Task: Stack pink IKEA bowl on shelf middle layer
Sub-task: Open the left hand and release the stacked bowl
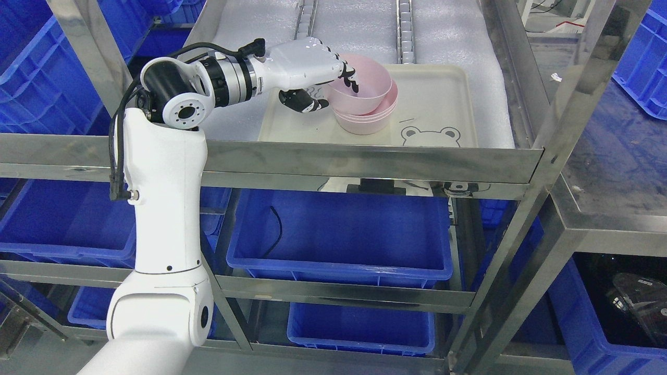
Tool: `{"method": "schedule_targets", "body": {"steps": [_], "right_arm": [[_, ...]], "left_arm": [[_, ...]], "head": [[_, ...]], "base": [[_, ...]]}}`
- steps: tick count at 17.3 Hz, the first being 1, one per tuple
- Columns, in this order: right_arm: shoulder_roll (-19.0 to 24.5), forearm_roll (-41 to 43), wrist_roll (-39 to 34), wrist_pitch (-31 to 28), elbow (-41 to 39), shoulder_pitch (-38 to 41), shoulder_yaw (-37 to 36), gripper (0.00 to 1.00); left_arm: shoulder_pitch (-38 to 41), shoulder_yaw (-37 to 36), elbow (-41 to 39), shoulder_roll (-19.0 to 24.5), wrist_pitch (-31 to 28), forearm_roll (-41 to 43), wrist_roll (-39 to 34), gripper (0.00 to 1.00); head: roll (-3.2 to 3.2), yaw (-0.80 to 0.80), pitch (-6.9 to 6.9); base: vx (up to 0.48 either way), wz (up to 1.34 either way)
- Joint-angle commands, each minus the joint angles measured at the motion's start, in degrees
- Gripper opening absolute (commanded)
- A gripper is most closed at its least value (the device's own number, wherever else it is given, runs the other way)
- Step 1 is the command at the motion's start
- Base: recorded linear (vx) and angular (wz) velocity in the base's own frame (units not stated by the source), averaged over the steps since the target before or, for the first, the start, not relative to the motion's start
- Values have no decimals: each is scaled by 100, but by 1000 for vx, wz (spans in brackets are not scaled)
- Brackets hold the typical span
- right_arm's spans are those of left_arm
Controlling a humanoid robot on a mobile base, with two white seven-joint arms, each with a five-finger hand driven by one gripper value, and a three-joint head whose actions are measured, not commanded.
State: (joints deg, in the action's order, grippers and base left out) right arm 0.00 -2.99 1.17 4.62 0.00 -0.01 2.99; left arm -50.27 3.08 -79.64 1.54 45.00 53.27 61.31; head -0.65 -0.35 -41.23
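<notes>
Your head view looks down through a steel shelf [365, 161] whose uprights run out of frame at the top and right, so you do not see its full height. The layer nearest the top of the view is lined with white foam sheet [448, 36]; its far edge is cut off.

Below it, blue bins [344, 234] fill the lower layers. The front rail hides their far rims, and a thin black cable [276, 229] lies inside the middle one. More blue bins sit at the far left and far right, only partly in frame.

The left arm [164, 208] comes up from the lower left corner, white, with a black elbow joint and a black cable along it. It crosses the front rail left of the middle.

On the foam layer a cream tray [443, 99] sits toward the front edge, with a bear face printed near its front right corner. The arm covers the tray's back left corner.

A stack of pink bowls [367, 117] stands near the middle of the tray. You cannot count the nested bowls reliably. The top pink bowl [365, 86] is tilted, its rim raised on the left, not seated flat in the stack.

The left hand [312, 70] is closed on that top bowl: fingertips [351, 80] hook over the near rim into the bowl, and the thumb is below, outside the wall. The contact under the bowl is hidden.
</notes>
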Motion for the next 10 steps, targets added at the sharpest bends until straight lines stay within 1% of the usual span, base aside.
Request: {"method": "schedule_targets", "body": {"steps": [1,4,7,8,10], "right_arm": [[-100,0,-12,4,-100,19,0,100],[-100,0,-12,4,-100,27,0,100],[-100,0,-12,4,-100,19,0,100],[-100,0,-12,4,-100,27,0,100],[-100,0,-12,4,-100,27,0,100]], "left_arm": [[-26,140,27,-54,0,-10,-66,46],[-263,578,27,-54,0,-115,-278,51],[-282,711,18,-54,0,-579,-287,58],[-282,773,18,-54,0,-868,-287,58],[-185,721,1,-54,0,-2462,-269,59]], "head": [[0,0,0],[0,0,0],[0,0,0],[0,0,0],[0,0,0]], "base": [[0,0],[0,0],[0,0],[0,0],[0,0]]}}
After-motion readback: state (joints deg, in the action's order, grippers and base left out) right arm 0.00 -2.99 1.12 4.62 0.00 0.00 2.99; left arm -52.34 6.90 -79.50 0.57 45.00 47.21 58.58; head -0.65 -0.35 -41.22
